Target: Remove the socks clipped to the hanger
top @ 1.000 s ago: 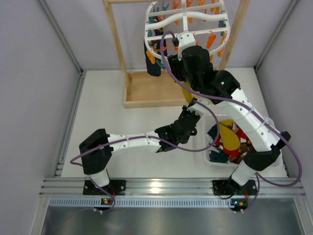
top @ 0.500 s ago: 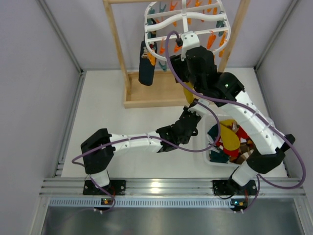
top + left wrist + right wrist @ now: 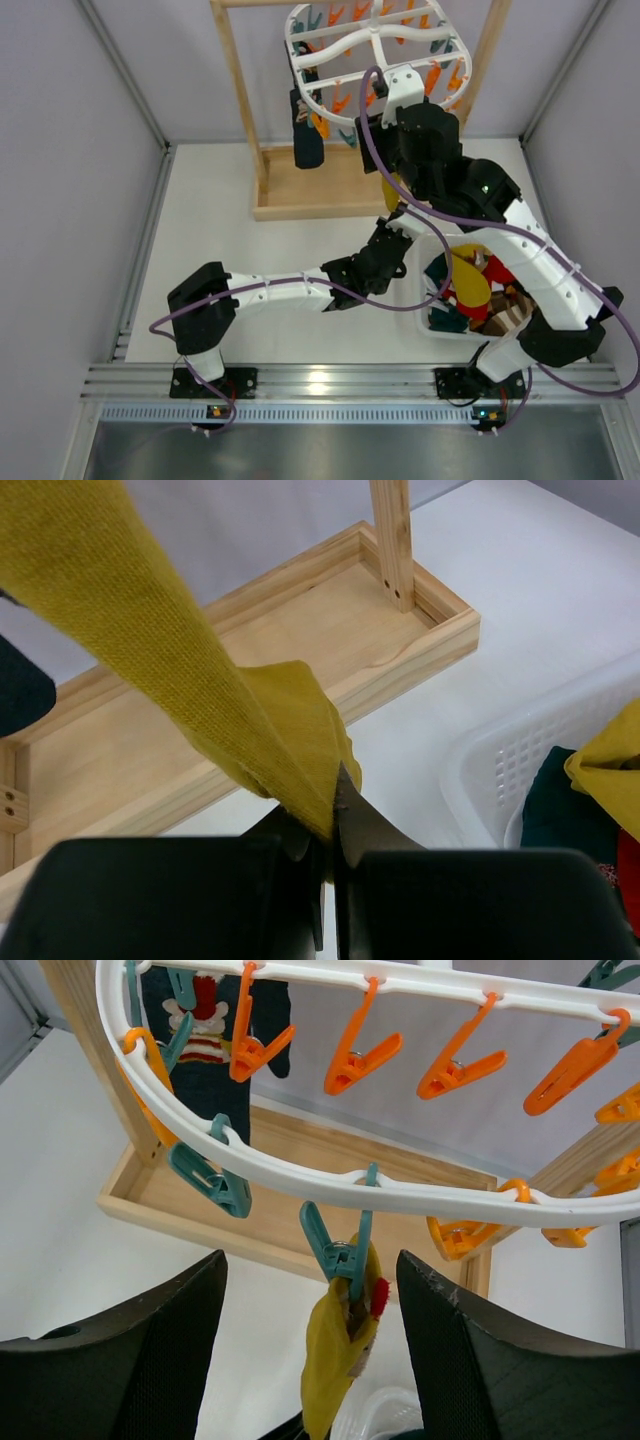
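One yellow sock [image 3: 150, 630], low end pinched tight in closed left gripper [image 3: 330, 792], beside white basket [image 3: 500, 770]. Above, right gripper [image 3: 312, 1360] part open, holding nothing, under teal peg [image 3: 338, 1250] clipping sock top to hanger [image 3: 280, 1172]. Further back, dark sock [image 3: 210, 1070] clipped too.

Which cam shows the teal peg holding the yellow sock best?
Right wrist: the teal peg hangs centred in frame, clamped on the top of the yellow sock. Top external: the right arm hides it. Left wrist: no peg, only the sock's lower end nipped in the shut left pincer.
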Tool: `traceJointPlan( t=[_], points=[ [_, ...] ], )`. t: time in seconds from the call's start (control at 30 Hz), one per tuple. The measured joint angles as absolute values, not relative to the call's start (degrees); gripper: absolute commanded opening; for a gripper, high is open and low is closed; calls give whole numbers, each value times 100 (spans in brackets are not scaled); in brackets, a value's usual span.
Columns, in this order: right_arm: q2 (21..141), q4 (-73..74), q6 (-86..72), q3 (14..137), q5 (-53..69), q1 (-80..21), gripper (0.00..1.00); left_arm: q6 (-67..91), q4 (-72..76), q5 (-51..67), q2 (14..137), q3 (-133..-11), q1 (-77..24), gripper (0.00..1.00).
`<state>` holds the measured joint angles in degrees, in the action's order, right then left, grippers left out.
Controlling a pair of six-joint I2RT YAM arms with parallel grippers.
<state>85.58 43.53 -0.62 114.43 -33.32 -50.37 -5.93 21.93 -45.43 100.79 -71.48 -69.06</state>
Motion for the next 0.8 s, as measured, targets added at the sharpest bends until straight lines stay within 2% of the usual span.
traceJointPlan(
  t=[0.63,0.8],
  points=[
    [9150,4366,207,11640,-3605,-4958,64,-565,2178,-4451,10079,-7157,-6914,0],
    [9155,4241,327,11638,-3758,-4956,60,-537,2178,-4438,10079,-7157,-6923,0]
  ],
)
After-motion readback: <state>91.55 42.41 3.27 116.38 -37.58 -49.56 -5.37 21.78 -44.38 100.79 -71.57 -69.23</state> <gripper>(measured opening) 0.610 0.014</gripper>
